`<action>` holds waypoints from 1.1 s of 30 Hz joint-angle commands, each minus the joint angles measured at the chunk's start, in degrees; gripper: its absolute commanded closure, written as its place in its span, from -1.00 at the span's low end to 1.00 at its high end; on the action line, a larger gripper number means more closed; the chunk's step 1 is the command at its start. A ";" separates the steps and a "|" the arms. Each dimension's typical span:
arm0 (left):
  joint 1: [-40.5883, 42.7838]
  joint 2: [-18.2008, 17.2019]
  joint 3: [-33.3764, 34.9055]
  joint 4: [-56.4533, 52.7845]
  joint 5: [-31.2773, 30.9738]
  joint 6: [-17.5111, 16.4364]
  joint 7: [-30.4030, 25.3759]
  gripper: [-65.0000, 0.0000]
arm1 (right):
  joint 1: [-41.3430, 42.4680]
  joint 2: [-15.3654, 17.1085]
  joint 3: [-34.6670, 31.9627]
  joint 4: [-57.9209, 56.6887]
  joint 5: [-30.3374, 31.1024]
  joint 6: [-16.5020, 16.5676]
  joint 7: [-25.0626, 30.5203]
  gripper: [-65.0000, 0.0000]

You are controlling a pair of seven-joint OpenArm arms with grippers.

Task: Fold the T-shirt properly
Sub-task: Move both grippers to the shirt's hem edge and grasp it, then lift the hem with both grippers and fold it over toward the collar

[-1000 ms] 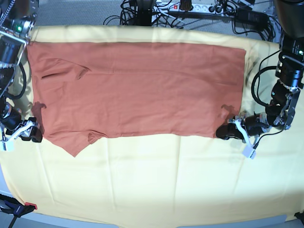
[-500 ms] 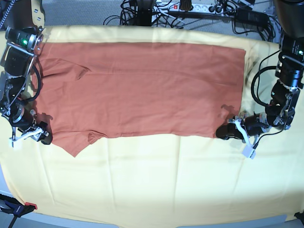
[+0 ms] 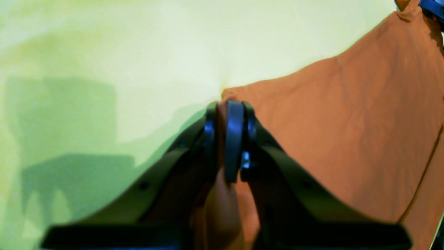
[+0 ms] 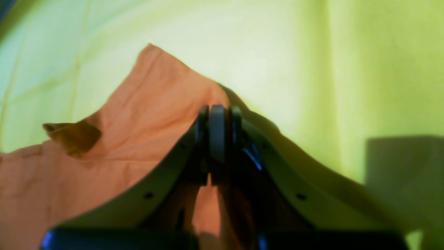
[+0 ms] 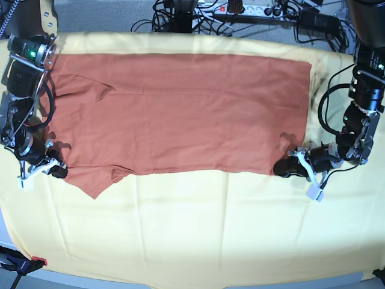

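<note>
step: near-edge grasp | left gripper (image 5: 283, 168) clamped on T-shirt (image 5: 180, 111) hem corner | right gripper (image 5: 55, 171) clamped on sleeve-side corner | next: lift both together, fold toward far edge

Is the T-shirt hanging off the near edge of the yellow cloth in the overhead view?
No, the T-shirt lies wholly on the pale yellow cloth, with a wide bare band of cloth between its near hem and the cloth's edge.
</note>
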 commanded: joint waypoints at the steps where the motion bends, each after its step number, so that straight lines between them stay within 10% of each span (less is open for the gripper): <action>1: -1.79 -0.72 -0.94 0.39 1.25 -0.25 -0.76 1.00 | 2.51 1.14 0.17 0.79 -0.09 -0.28 2.49 1.00; 18: -5.31 3.34 -9.05 0.39 12.57 -0.25 -9.49 1.00 | 6.34 1.14 0.17 0.79 -8.66 -5.77 7.50 1.00; 25: -5.73 2.93 -9.05 0.42 12.20 -0.25 -8.66 1.00 | 6.25 1.60 0.11 0.79 -8.17 1.73 5.46 1.00; 33: -5.70 2.82 -9.05 0.92 1.92 -0.25 0.79 1.00 | 5.95 3.78 -9.25 2.78 -6.51 2.55 2.05 1.00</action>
